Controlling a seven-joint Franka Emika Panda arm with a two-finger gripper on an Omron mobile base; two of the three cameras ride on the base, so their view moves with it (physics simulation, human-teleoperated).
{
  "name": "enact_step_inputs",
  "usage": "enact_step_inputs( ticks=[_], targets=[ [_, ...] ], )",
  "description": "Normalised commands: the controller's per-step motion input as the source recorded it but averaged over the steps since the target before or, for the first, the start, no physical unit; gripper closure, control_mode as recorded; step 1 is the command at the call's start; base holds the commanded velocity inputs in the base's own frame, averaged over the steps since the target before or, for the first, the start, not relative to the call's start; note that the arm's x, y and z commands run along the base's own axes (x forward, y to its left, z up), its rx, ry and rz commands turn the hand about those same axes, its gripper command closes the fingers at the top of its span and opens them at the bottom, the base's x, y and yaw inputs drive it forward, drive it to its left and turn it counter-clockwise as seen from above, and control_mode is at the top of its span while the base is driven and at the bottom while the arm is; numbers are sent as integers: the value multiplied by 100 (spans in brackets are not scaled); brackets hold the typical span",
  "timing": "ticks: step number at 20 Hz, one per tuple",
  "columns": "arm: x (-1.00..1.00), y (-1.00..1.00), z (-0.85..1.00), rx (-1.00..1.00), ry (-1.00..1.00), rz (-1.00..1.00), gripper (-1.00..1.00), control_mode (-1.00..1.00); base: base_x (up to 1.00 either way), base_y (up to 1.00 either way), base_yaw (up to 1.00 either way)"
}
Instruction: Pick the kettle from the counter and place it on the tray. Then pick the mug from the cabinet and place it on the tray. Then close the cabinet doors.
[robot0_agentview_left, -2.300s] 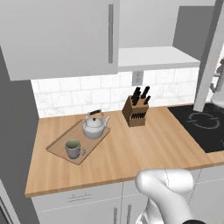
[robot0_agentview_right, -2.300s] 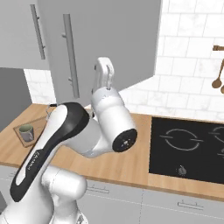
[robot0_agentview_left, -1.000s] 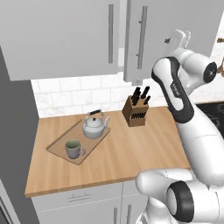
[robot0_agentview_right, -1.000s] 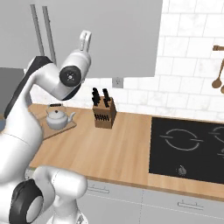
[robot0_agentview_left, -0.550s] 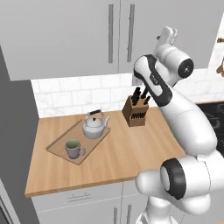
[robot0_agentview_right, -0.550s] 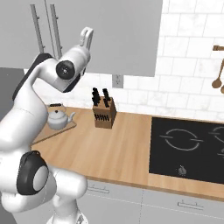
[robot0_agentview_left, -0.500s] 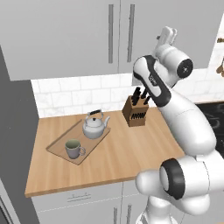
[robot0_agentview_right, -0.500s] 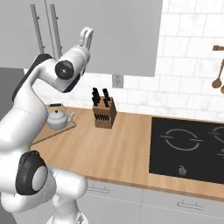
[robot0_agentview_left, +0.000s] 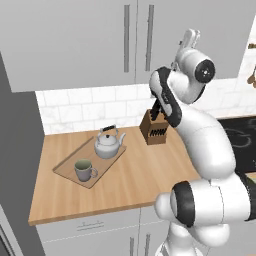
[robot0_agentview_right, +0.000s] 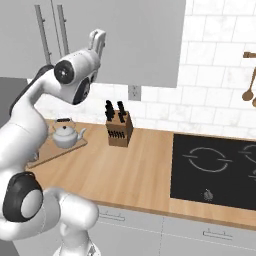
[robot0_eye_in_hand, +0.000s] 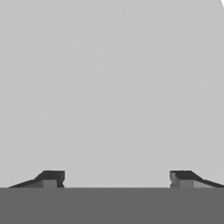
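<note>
Silver-grey and squat, the rounded metal kettle (robot0_agentview_left: 109, 144) sat on the thin light-brown wooden tray (robot0_agentview_left: 66, 167), and the small grey mug with its olive-green inside (robot0_agentview_left: 85, 170) stood on the same board nearer its front edge, both on the long wooden table (robot0_agentview_left: 135, 180). The two flat light-grey cabinet doors (robot0_agentview_left: 100, 45) looked flush and shut. We judged the last step, closing them, done or nearly so. Our pincer (robot0_eye_in_hand: 115, 178) was spread wide with nothing between its tips, facing a plain grey panel. Next we would only draw the arm back clear of the handles. We read no brand, label or writing anywhere.
</note>
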Motion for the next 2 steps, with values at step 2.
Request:
enact_step_inputs(
  ticks=[2],
  targets=[
    [56,-17,0,3,7,0,-100,-100,0,0,0]
  ],
)
